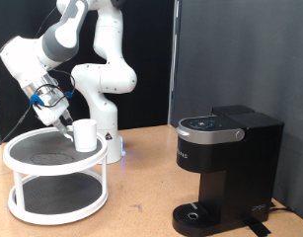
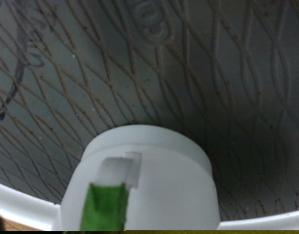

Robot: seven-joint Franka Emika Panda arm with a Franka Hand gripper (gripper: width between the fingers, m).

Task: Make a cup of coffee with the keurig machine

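The cup [image 1: 85, 134] is small, white and plain, and stands upright on the top tier of a white two-tier round shelf [image 1: 56, 158] at the exterior view's left. My gripper [image 1: 65, 119] hangs tilted just to the cup's left, its tips below the cup's rim. The wrist view shows the cup [image 2: 164, 185] very close, with one green-taped finger [image 2: 110, 195] lying across its near side. The other finger is hidden. The keurig machine [image 1: 225, 168] is black and boxy and stands at the exterior view's right with its lid down. Its drip tray [image 1: 195, 212] has nothing on it.
The shelf's top tier carries a dark mat [image 2: 188, 88] with a diamond pattern, ringed by a white rim [image 2: 276, 219]. The arm's white base [image 1: 104, 118] stands right behind the shelf. A wooden table [image 1: 141, 197] lies between shelf and machine. A black curtain hangs behind.
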